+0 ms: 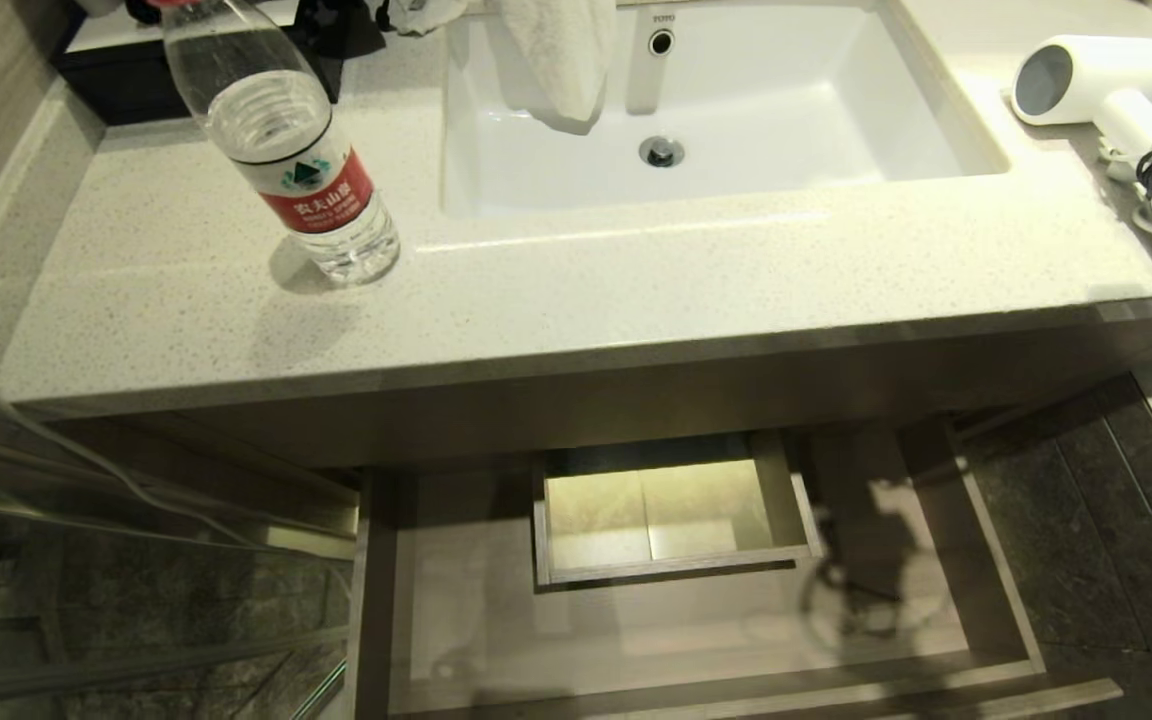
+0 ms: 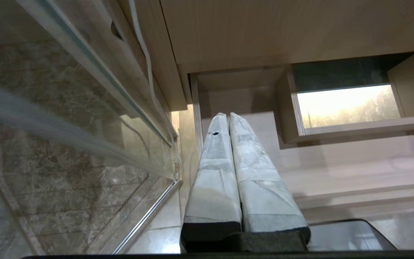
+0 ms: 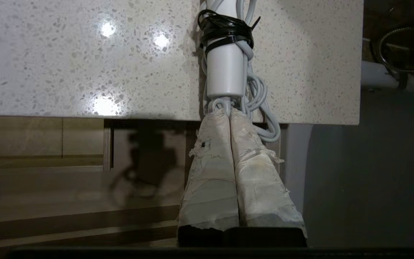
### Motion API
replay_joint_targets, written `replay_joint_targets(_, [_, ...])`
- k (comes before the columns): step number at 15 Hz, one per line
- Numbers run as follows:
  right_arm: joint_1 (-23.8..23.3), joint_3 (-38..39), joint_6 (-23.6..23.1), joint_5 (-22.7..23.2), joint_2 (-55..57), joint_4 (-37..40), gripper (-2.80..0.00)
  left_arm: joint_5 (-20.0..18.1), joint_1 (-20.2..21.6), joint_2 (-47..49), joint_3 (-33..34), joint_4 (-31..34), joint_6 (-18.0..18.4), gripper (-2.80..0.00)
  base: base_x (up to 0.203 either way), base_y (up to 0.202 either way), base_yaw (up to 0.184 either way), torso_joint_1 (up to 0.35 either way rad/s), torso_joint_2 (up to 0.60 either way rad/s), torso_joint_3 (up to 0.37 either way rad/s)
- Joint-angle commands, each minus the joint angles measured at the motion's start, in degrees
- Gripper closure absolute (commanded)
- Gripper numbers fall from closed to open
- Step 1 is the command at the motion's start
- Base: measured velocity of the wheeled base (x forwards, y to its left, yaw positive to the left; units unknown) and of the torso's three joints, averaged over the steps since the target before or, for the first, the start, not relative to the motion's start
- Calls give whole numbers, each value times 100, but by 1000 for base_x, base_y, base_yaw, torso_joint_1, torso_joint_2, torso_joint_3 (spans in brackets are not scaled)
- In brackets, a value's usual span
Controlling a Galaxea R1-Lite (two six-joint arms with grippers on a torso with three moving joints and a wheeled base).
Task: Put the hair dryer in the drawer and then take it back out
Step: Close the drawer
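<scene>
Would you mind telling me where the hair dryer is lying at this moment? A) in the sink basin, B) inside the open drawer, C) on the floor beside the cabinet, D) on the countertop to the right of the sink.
D: the hair dryer lies on the speckled countertop right of the sink, while the open drawer below holds nothing visible.

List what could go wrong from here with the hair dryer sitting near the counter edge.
1. The right gripper is shut at the end of the hair dryer handle, where the bundled cord starts; it may have pinched nothing solid, or only cord.
2. A pull on it could drag the dryer off the countertop edge.
3. Loose cord loops could snag on the way to the open drawer.
</scene>
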Motion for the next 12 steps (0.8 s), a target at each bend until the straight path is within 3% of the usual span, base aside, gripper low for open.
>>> replay_joint_targets(1, [2,56,-9,2,-85,-43,0,0,1,9,1,1,0,0,0,0,0,-270,61,-207])
replay_joint_targets(10, [-32,618,-1,-14,-491,-66,0,0,1,9,1,1,0,0,0,0,0,-279,16,-261])
replay_joint_targets(12, [-59,654,181,-12,-500,-113,0,0,1,9,1,1,0,0,0,0,0,-273,252,-6])
